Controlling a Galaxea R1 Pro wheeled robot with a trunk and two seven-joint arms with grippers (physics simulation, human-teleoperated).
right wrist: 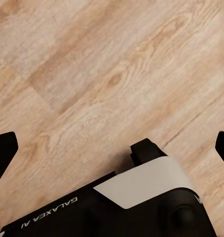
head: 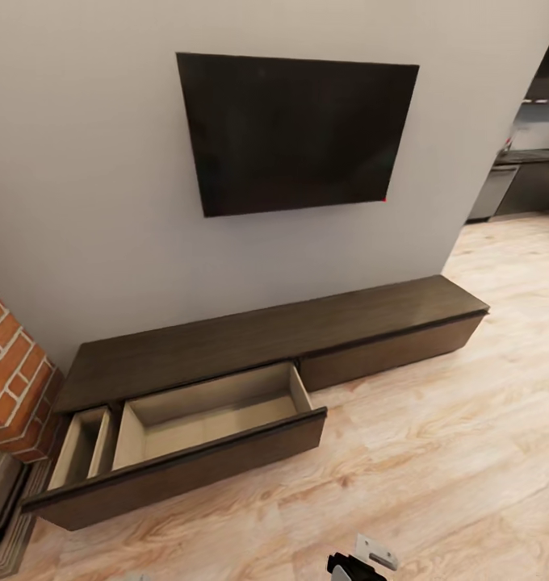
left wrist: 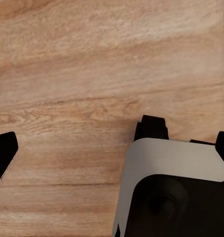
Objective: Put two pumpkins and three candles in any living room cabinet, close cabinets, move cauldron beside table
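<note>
Floorboards [head: 436, 452] of pale wood lie nearest, under both arms. In the left wrist view the left gripper [left wrist: 112, 143] hangs over bare planks with its two dark fingertips far apart, nothing between them; the robot's own base [left wrist: 171, 192] sits below it. The right gripper [right wrist: 112, 143] reads the same in its wrist view: spread wide, empty, over the wood grain. A small white-and-black piece of the robot [head: 363, 561] pokes in at the head view's lower edge.

Beyond that, ahead and somewhat to the left, the cabinet [head: 250, 343] runs long and low along the grey wall [head: 81, 202], its long axis slanting from near-left to far-right. Its left drawer [head: 202, 420] is pulled out toward the robot, showing two pale beige compartments, one narrow and one wide, both bare. The right drawer front sits flush.

Since the open drawer lies left of centre, the left arm is probably the nearer one for reaching it.

Farther still, a dark television [head: 295, 129] hangs on the wall, brickwork [head: 12, 371] stands at the left, and a kitchen [head: 525, 177] opens at far right.
</note>
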